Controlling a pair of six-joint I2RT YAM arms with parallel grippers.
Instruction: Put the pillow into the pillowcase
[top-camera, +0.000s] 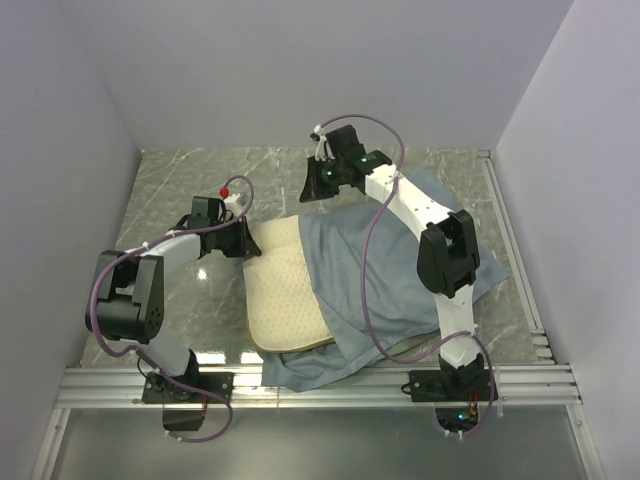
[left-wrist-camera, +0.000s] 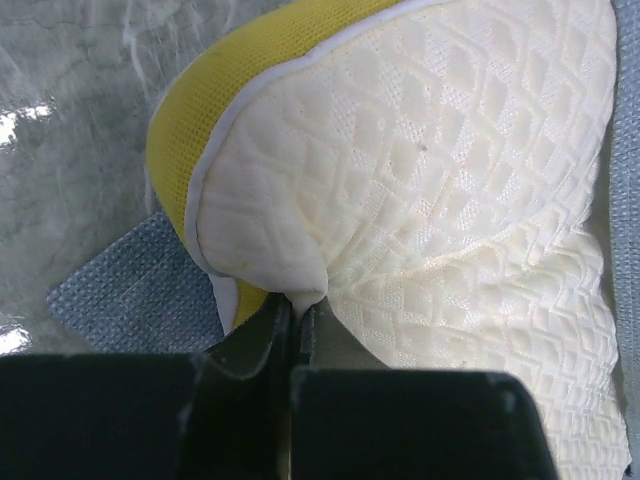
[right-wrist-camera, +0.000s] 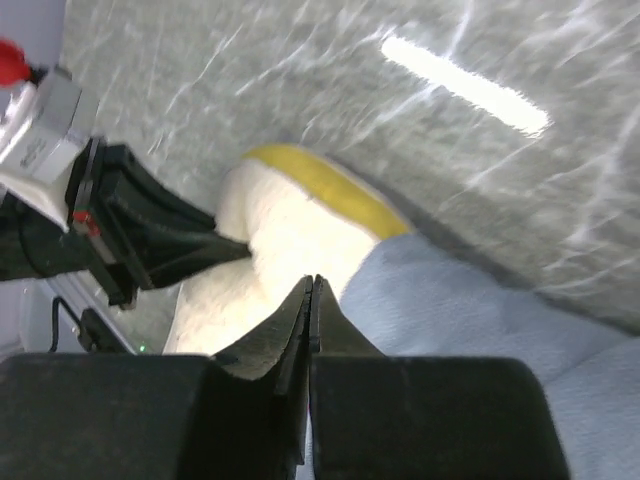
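Observation:
The cream-white pillow lies on the marble table with its right part under the blue-grey pillowcase. My left gripper is at the pillow's far left corner. In the left wrist view it is shut on a pinch of the quilted pillow cover beside the yellow side edge, with pillowcase fabric underneath. My right gripper hovers over the far edge. In the right wrist view it is shut with nothing between the jaws, above the pillow and pillowcase.
White walls enclose the table on the left, back and right. Aluminium rails run along the near edge and the right side. The right arm reaches across the pillowcase, with its cable draped over the fabric.

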